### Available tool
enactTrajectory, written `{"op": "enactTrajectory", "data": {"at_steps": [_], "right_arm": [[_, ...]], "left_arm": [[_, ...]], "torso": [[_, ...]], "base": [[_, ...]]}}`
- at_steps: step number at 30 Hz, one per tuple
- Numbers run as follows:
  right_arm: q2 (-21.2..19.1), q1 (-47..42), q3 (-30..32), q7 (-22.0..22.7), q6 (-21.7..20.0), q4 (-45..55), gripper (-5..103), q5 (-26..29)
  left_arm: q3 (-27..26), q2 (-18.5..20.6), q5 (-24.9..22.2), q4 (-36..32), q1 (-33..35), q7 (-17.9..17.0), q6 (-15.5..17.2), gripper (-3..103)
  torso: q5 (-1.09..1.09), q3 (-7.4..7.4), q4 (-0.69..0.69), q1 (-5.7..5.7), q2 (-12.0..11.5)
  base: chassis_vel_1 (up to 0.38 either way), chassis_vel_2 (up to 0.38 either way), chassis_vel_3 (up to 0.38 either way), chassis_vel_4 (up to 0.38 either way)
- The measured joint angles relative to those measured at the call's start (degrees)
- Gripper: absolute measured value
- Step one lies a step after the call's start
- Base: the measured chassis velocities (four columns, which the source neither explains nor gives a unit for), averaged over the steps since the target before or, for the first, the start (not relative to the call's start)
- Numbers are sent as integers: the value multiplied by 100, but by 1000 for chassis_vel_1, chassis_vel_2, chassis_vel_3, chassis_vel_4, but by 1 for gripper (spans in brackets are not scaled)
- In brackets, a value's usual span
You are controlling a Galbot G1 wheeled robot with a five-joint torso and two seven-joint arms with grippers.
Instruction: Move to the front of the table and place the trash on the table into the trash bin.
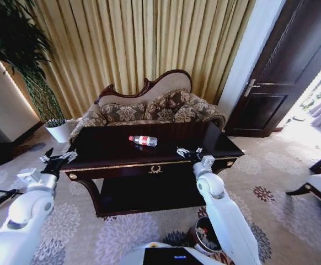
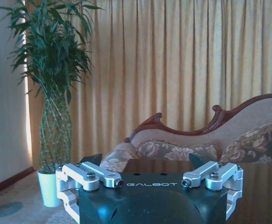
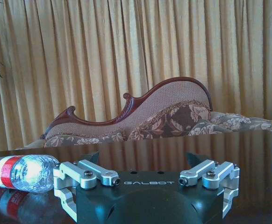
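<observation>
Curtained room, dark glossy bench [image 1: 111, 144]. Bottle [image 1: 143, 140] lies mid-bench on its side: light, thin-walled, rolls easily; take mid-body. Right gripper [image 1: 189, 152] wide open, empty, near-right of it. Left gripper [image 1: 55, 160] open, idle, off the bench's left end.

Clear bottle [image 1: 143, 141], red label, lying sideways mid table [image 1: 105, 144]; trash bin [image 1: 203, 236] on floor.

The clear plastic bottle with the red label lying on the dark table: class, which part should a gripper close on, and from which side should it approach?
Grip the clear plastic bottle across its ribbed mid-body, coming down from above. It lies on its side on the dark glossy table, long axis roughly left-right, so fingers should probably straddle its narrow width. The right gripper, open, is nearer.
</observation>
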Motion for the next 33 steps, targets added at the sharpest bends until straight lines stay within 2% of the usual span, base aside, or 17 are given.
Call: {"op": "enactTrajectory", "data": {"at_steps": [8, 13, 23, 33], "right_arm": [[18, 25, 20, 223, -2, -29, 100, -364], [9, -32, 88, 473, -111, 32, 100, -495], [-47, -78, 143, 257, -115, 146, 100, -217], [-61, -84, 119, 106, -102, 133, 100, -151]], "left_arm": [[76, -23, 392, 37, -39, 84, -10, 100], [243, -45, 473, 163, -187, 339, -280, 100], [262, 49, -74, 131, -180, 856, -352, 100], [240, 58, -159, 143, -148, 940, -346, 100]], "torso": [[0, 0, 1, 0, 0], [0, 0, -2, 0, 0], [0, 0, 0, 0, 0], [0, 0, 0, 0, 0]], "base": [[0, 0, 0, 0], [0, 0, 0, 0], [0, 0, 0, 0], [0, 0, 0, 0]]}}
